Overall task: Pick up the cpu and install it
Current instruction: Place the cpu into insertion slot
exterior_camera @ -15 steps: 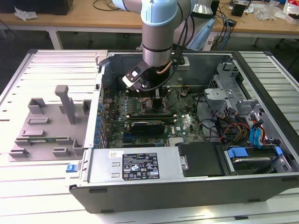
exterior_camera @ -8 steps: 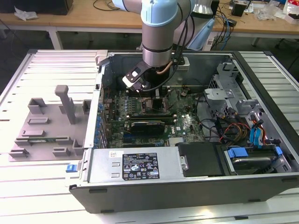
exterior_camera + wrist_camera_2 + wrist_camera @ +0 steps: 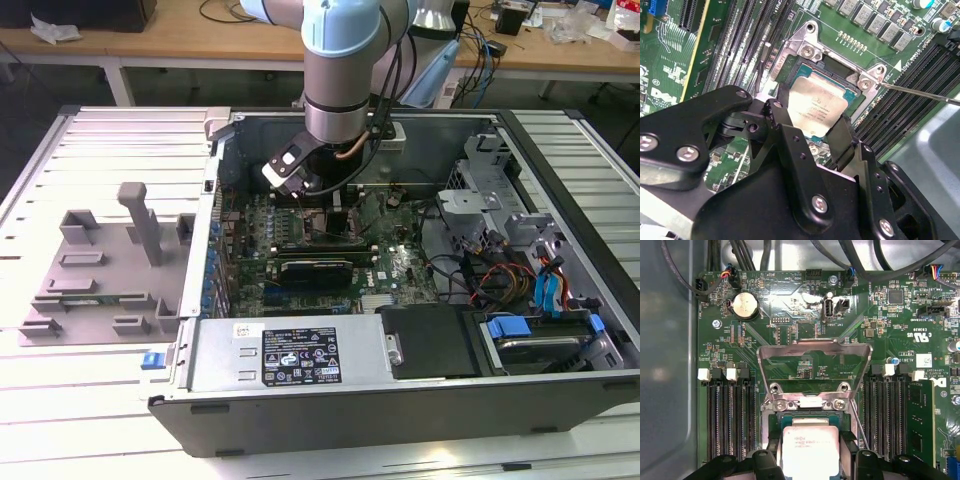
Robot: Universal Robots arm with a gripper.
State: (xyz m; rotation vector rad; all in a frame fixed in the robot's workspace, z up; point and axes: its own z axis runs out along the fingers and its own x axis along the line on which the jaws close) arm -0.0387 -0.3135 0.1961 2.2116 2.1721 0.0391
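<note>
Second wrist view: the hand point(image 3: 812, 131) is part open around the cpu point(image 3: 816, 105), which sits in the open socket point(image 3: 807, 50); the bracket point(image 3: 790, 344) stands raised, giving access.

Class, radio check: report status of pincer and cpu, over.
Pincer part open around cpu. Cpu at socket. Bracket raised, out of the way.
</note>
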